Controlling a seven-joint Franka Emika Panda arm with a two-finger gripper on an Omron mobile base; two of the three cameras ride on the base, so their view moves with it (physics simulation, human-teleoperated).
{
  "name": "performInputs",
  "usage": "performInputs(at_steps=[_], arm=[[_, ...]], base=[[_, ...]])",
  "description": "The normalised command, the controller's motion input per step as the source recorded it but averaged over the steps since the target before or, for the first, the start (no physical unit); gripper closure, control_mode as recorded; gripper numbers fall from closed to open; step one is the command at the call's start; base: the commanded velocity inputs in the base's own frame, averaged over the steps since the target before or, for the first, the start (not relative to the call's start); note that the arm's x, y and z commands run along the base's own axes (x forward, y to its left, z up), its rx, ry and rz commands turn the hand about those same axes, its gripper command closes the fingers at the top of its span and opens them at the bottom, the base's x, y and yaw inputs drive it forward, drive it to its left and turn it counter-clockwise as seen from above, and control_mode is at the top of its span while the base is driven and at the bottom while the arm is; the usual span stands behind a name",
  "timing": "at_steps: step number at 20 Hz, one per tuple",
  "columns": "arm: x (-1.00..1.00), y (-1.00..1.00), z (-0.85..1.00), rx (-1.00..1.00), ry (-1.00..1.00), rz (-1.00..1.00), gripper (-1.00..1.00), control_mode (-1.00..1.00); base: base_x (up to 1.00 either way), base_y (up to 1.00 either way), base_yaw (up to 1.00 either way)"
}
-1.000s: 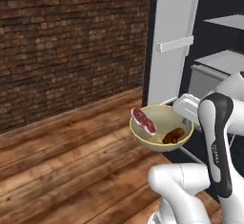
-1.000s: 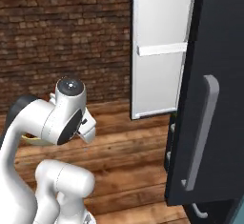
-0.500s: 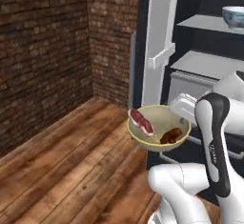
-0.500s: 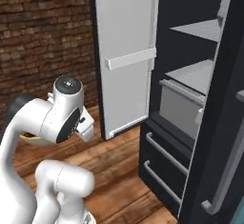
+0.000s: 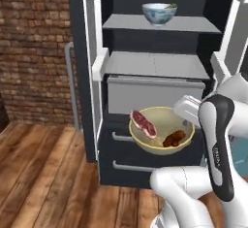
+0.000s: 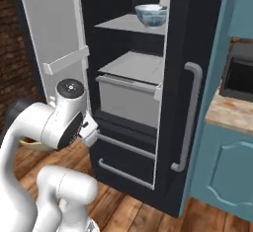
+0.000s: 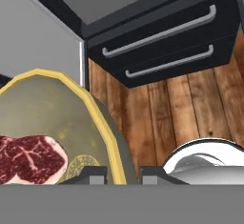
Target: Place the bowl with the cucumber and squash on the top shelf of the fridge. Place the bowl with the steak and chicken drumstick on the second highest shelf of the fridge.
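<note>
Fridge stands open. Blue-patterned bowl [image 5: 159, 12] already sits on the top shelf [image 5: 160, 24]. Gripper [image 7: 123, 174] is clamped on the rim of the tan-yellow bowl [image 5: 162, 130], kept level, probably so the steak [image 5: 144, 123] and chicken drumstick [image 5: 174, 138] stay inside. That bowl hangs before the fridge's drawers, below the second highest shelf [image 5: 154, 65], its rim pinched between the fingertips [image 7: 93, 174].

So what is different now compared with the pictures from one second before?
The base turned toward the open fridge, so both base views now face its shelves instead of the brick wall. The end effector stays shut on the tan bowl, steak and drumstick inside.
</note>
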Motion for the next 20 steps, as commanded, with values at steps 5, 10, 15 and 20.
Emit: performInputs(at_steps=[5, 10, 15, 20], arm=[[0.0, 0.0, 0.0, 0.0, 0.0, 0.0, 1.0, 1.0], [0.0, 0.0, 0.0, 0.0, 0.0, 0.0, 1.0, 1.0], [0.0, 0.0, 0.0, 0.0, 0.0, 0.0, 1.0, 1.0], [0.0, 0.0, 0.0, 0.0, 0.0, 0.0, 1.0, 1.0]], base=[[0.6, 0.32, -0.39], [0.3, 0.19, -0.38], [0.45, 0.58, -0.36], [0.61, 0.59, -0.24]])
